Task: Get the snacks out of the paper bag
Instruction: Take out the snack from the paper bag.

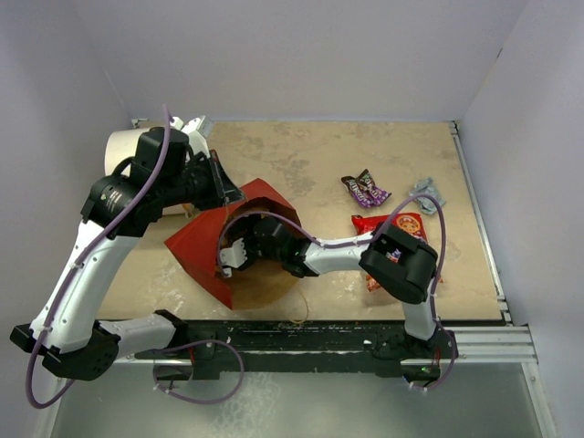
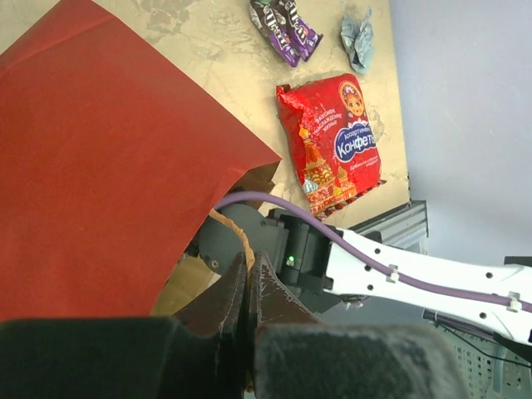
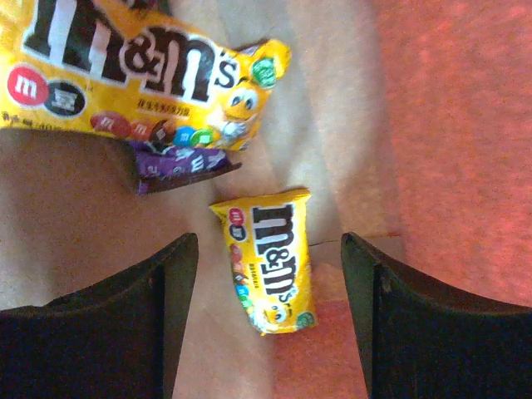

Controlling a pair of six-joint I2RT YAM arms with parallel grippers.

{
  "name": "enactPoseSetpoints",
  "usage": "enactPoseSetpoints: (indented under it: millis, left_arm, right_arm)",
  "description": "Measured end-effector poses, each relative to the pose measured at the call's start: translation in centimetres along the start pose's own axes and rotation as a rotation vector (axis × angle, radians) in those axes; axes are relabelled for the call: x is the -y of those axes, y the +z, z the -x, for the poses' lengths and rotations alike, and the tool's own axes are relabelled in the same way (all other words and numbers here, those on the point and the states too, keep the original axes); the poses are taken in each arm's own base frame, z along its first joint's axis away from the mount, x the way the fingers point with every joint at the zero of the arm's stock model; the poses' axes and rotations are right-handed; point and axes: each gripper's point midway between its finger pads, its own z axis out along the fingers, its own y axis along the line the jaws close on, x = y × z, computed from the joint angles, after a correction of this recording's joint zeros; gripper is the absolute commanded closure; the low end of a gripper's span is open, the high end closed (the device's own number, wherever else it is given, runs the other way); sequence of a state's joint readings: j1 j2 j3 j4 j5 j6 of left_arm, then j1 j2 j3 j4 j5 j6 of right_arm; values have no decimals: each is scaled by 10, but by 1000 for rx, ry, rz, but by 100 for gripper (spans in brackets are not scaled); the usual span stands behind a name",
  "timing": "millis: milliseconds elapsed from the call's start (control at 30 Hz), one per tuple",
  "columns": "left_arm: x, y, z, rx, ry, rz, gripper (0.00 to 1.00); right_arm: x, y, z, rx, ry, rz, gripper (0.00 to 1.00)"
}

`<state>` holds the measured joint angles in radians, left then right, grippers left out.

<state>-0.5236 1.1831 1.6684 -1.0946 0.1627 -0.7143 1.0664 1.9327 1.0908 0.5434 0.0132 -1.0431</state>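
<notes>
right wrist view, inside the paper bag: right gripper spread wide astride one small yellow packet, with one large yellow packet and one purple packet beyond. left gripper clamps the bag's handle, likely to keep it open. out on the table: one red packet, seemingly two purple packets, one silvery wrapper.

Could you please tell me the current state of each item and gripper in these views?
paper bag: on its side, mouth open.
left gripper: shut on the bag's handle.
right gripper: open, inside the bag.
small yellow packet: in the bag, between the open fingers, ungripped.
large yellow packet: in the bag.
red packet: out, lying flat.
purple packets: two out, one in the bag.
silvery wrapper: out, crumpled.
</notes>
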Motion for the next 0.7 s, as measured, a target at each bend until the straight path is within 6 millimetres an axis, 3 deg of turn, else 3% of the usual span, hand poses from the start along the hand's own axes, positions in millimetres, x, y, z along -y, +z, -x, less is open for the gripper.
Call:
enactPoseSetpoints:
  millis: [133,300,467,700]
  left_arm:
    - [-1,-3,-1,-9,2,8,100]
    - [-3,-4,-4,-21,7,15,100]
    - [-2,-5,-7,-34,17,10,100]
    - [-3,-1,-9,-51,18,12,100]
  right_arm:
    - [-10,8,-17,-25,1,17,26]
    - [1,13,-37,-45,7,-18,24]
    - [13,28,-43,-31,4,-47,25]
    - [7,49,-49,-26,4,-36,28]
